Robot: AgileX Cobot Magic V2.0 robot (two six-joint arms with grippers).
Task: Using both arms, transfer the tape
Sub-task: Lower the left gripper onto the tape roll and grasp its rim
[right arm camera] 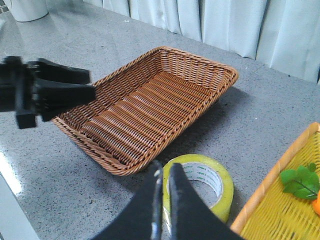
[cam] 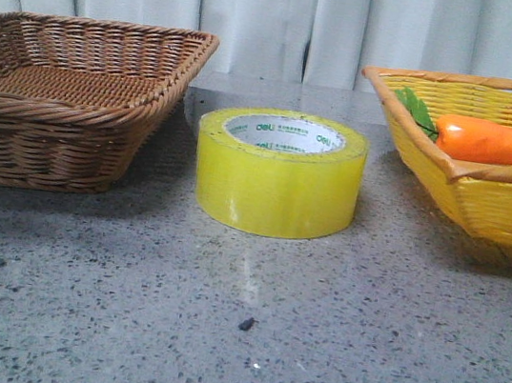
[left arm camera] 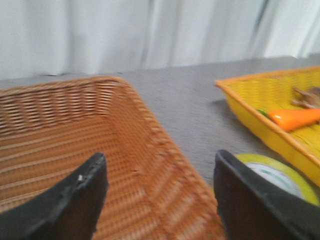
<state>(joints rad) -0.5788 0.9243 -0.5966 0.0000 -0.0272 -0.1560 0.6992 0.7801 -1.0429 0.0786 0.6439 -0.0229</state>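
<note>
The tape (cam: 278, 174) lies flat on the grey speckled bench (cam: 233, 342), open core upward, near the middle of the bench and towards its far edge, in the gap between two baskets. Nothing grips it. Its white inner core shows green printed marks.

Towards the left edge stands a brown wicker basket (cam: 68, 96); its near right corner comes close to the roll without touching it. Towards the right edge stands a yellow wicker basket (cam: 488, 188) holding an orange carrot (cam: 499, 143) with green leaves (cam: 417, 112) at its end. A strip of bare bench separates that basket from the roll. A small dark speck (cam: 246, 324) lies on the bench between the roll and the near edge. Pale curtains (cam: 283, 13) hang behind the far edge.

The left gripper (left arm camera: 159, 200) hangs over the brown basket's right side with its two black fingers (left arm camera: 75, 205) spread wide apart, nothing between them; the basket's rim shows in the gap, and part of the roll beyond the right finger. In the right wrist view this arm appears as a dark shape (right arm camera: 40, 90) above the basket's corner.

The right gripper (right arm camera: 163, 200) is above the bench just beside the roll, its fingers (right arm camera: 145, 210) drawn together with only a thin slit between them, holding nothing. The roll's rim sits directly behind the fingertips in that view.
</note>
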